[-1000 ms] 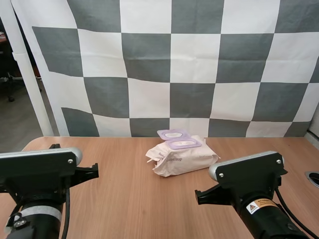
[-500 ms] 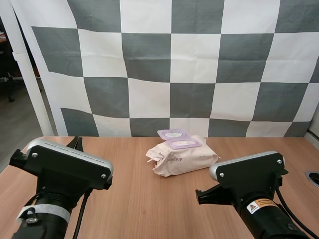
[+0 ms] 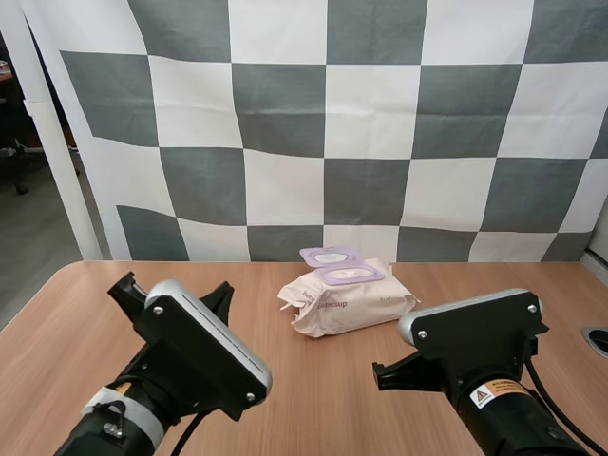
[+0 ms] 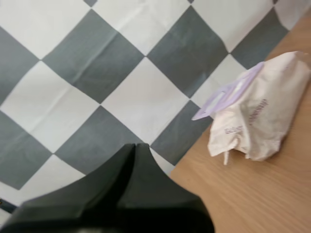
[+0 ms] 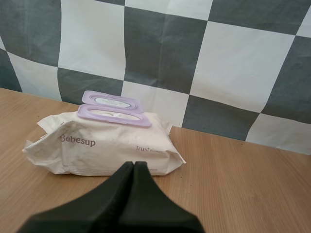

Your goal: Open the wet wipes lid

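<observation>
The wooden table (image 3: 313, 399) spans my whole working area. My left arm (image 3: 190, 366) is raised over its near left part, turned at a slant toward the middle, and my right arm (image 3: 475, 356) sits over the near right part.

The pack of wet wipes (image 3: 351, 302) lies flat on the table toward the far edge, about centred, ahead of both arms and well apart from each. It is a soft cream pouch with a crumpled seam at its left end.

On top of the pack the purple lid (image 5: 112, 101) is flipped back, lying just behind the purple rim of the opening (image 5: 114, 115).

My right gripper (image 5: 134, 166) is closed with nothing in it, its fingers pressed into one dark wedge aimed at the pack's near side; a stretch of bare wood lies between them.

My left gripper (image 4: 135, 148) is likewise closed and empty, off to the pack's left.

A small dark round port (image 3: 597, 339) sits in the table at its right edge.
</observation>
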Motion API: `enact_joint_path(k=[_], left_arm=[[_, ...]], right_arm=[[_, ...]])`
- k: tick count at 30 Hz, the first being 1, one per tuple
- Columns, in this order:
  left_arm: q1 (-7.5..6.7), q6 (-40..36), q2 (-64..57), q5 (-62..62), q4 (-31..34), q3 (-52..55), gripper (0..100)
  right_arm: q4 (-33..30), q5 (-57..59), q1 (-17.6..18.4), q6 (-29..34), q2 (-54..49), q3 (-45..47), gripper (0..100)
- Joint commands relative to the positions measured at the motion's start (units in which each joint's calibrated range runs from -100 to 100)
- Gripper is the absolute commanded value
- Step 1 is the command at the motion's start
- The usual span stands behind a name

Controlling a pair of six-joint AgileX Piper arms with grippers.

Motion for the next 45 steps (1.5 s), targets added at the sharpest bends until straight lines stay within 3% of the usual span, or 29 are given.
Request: enact_joint_path(k=[1, 5, 8, 12, 45], left_arm=[[0.37, -73.48, 0.0, 4.24, 53.19, 0.0, 0], [0.93, -93.77, 0.0, 5.85, 66.95, 0.0, 0], [1.18, -99.0, 0.0, 5.97, 71.22, 0.0, 0], [1.18, -99.67, 0.0, 5.97, 71.51, 0.0, 0], [1.18, -101.43, 0.0, 2.44, 71.51, 0.0, 0]], right_arm=[[0.04, 0.23, -0.04, 0.61, 0.0, 0.0, 0], [0.04, 4.65, -0.04, 1.52, 0.0, 0.0, 0], [0.04, 9.1, -0.05, 2.65, 0.0, 0.0, 0], [-0.6, 9.49, -0.53, 5.19, 0.0, 0.0, 0], [-1.4, 10.02, -0.52, 5.56, 0.0, 0.0, 0]])
